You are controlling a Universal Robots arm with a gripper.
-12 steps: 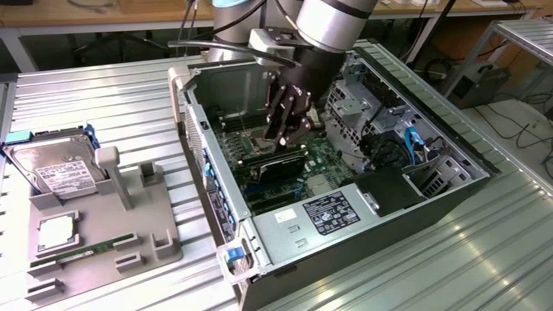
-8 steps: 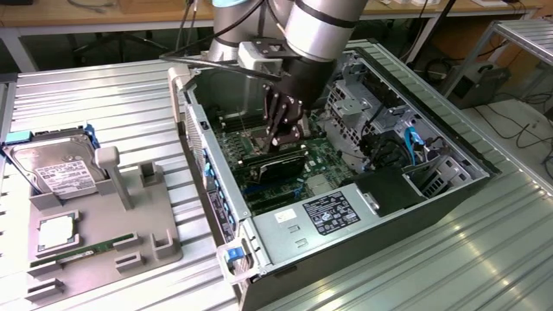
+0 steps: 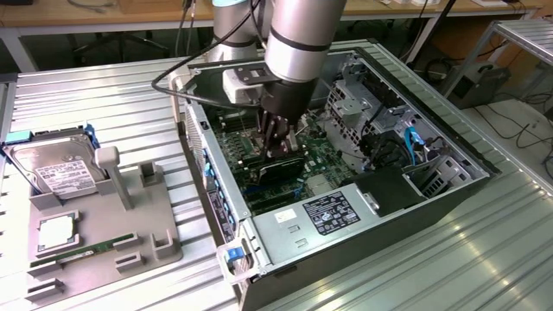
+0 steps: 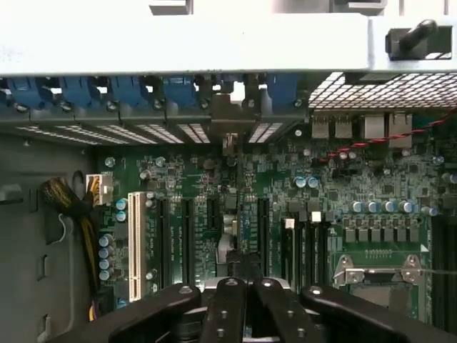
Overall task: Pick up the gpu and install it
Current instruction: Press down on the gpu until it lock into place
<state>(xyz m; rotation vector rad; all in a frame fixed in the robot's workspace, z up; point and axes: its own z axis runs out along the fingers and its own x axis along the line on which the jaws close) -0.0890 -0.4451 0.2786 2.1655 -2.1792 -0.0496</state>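
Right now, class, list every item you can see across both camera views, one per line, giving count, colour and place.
computer case: one, black and silver, open on the table.
motherboard: one, green, inside the case.
gpu: one, black, upright over the motherboard, in the gripper.
power supply: one, silver, at the case's near end.
hard drive: one, silver, white label, on the holder.
memory stick: one, green, holder's near edge.
holder: one, grey, exterior view's left.
gripper: one, black, closed on the gpu.

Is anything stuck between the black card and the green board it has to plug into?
Nothing visible is. The end effector holds the gpu inside the open computer case, right over the motherboard. Whether the card's edge has met a slot cannot be told.
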